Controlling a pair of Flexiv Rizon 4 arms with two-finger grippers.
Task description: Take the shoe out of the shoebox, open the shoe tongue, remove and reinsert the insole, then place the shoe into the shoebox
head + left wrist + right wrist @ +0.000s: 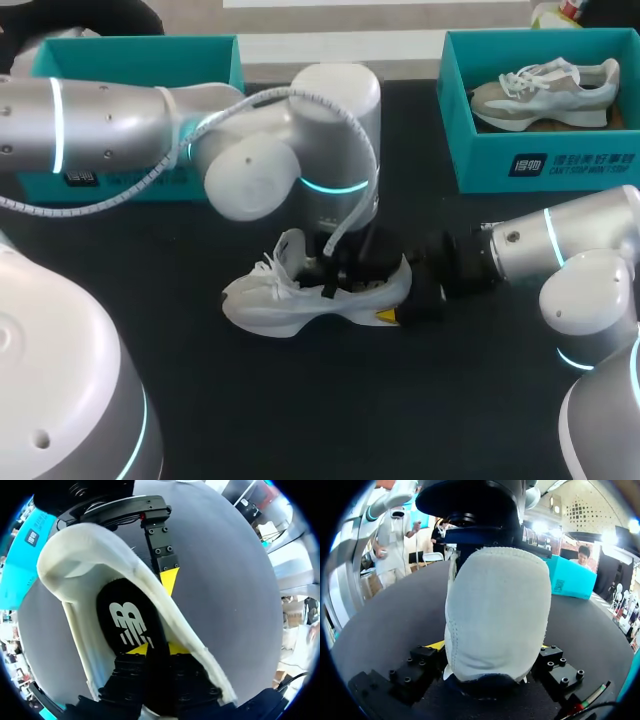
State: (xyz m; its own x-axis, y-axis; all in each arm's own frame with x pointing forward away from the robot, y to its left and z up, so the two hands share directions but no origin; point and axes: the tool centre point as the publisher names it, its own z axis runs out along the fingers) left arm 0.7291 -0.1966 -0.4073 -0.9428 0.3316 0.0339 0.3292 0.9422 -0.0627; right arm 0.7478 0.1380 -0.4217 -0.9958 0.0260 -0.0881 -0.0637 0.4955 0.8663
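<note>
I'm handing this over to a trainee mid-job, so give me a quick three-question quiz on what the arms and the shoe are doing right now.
1. True or false: the white shoe lies on the black table, not in a shoebox.
2. Which part of the shoe is the right gripper shut on? A the toe; B the heel; C the laces.
3. Fill in: the left gripper reaches into the shoe and pinches the black ____.

Key: 1 true; 2 B; 3 insole.
</note>
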